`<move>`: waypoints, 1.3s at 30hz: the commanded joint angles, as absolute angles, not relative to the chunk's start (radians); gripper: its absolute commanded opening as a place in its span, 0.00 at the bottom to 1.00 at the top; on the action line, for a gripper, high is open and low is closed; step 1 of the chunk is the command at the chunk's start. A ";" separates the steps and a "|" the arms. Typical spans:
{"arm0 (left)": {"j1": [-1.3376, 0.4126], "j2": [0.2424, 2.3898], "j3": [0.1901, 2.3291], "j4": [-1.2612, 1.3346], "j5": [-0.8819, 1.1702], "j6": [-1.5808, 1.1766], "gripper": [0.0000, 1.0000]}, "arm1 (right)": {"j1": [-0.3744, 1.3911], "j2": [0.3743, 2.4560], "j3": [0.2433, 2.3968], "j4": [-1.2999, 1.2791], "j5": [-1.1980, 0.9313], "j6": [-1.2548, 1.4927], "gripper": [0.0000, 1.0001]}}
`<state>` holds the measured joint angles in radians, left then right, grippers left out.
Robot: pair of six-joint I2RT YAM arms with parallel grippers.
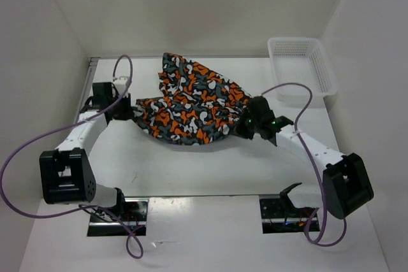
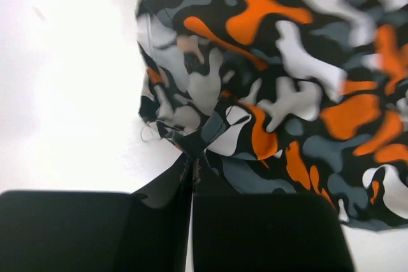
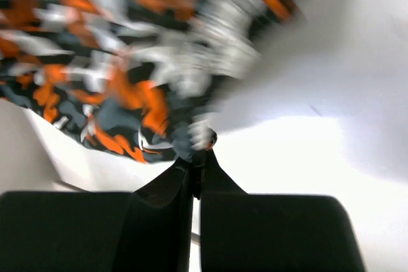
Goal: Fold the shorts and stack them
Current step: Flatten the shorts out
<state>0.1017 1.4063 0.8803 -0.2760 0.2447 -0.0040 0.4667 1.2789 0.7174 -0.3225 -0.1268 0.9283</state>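
The camouflage shorts (image 1: 191, 103) lie crumpled across the middle of the white table, stretched between my two grippers. My left gripper (image 1: 131, 109) is shut on the left corner of the shorts (image 2: 268, 81); its jaws pinch the fabric edge at the gripper tip (image 2: 193, 157). My right gripper (image 1: 250, 122) is shut on the right corner; in the right wrist view the shorts (image 3: 127, 81) hang blurred from the closed tip (image 3: 199, 154). The far part of the shorts bunches toward the back of the table.
A white mesh basket (image 1: 301, 68) stands at the back right corner. White walls enclose the table on three sides. Purple cables loop from both arms, one (image 1: 19, 157) at the left and one (image 1: 306, 100) at the right.
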 commanded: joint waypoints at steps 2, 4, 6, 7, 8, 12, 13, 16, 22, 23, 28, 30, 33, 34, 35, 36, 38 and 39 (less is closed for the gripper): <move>0.133 1.359 1.118 -0.337 0.287 0.000 0.00 | 0.463 1.212 0.995 -0.426 0.003 0.815 0.00; 0.144 1.304 1.202 -0.354 0.287 0.000 0.00 | 0.463 1.172 1.078 -0.454 0.003 0.793 0.00; 0.184 1.234 1.187 -0.354 0.299 0.000 0.00 | 0.463 1.141 1.077 -0.494 -0.012 0.793 0.00; 0.198 1.217 1.168 -0.354 0.313 0.000 0.00 | 0.463 1.125 1.057 -0.505 -0.024 0.810 0.00; 0.230 1.203 1.140 -0.365 0.355 0.000 0.00 | 0.463 1.088 0.990 -0.514 -0.038 0.824 0.00; 0.284 1.137 0.939 -0.396 0.356 0.000 0.00 | 0.463 0.982 0.751 -0.552 -0.100 0.928 0.00; 0.300 1.123 0.898 -0.406 0.356 0.000 0.00 | 0.450 0.960 0.709 -0.561 -0.130 0.954 0.00; 0.337 1.144 0.793 -0.393 0.388 0.000 0.19 | 0.423 0.885 0.600 -0.552 -0.169 1.037 0.09; 0.347 1.220 0.825 -0.391 0.440 0.000 0.98 | 0.347 0.925 0.655 -0.523 -0.204 0.988 0.44; 0.347 1.197 0.816 -0.417 0.430 0.000 0.98 | 0.347 0.937 0.666 -0.532 -0.204 0.979 0.48; 0.347 1.094 0.680 -0.436 0.448 0.000 0.80 | 0.347 0.898 0.573 -0.532 -0.233 1.017 0.84; 0.347 1.059 0.625 -0.445 0.469 0.000 0.80 | 0.347 0.879 0.537 -0.512 -0.259 1.055 0.90; 0.301 1.003 0.531 -0.446 0.479 0.000 1.00 | 0.347 0.851 0.500 -0.512 -0.250 1.101 0.93; 0.290 0.980 0.490 -0.446 0.479 0.000 1.00 | 0.347 0.851 0.488 -0.512 -0.250 1.112 0.93; 0.290 0.980 0.470 -0.446 0.479 0.000 1.00 | 0.347 0.842 0.488 -0.524 -0.241 1.112 0.93; 0.279 0.968 0.457 -0.436 0.469 0.000 1.00 | 0.347 0.842 0.479 -0.525 -0.232 1.123 0.93; 0.279 0.968 0.448 -0.436 0.460 0.000 1.00 | 0.347 0.842 0.469 -0.543 -0.232 1.144 0.93; 0.279 0.968 0.448 -0.436 0.460 0.000 1.00 | 0.347 0.830 0.448 -0.543 -0.232 1.144 0.93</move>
<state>0.2817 0.9901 0.4419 -0.4633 0.4427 -0.0044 0.3523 0.8597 0.4751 -0.5419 -0.2401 1.1038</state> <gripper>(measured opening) 0.999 0.932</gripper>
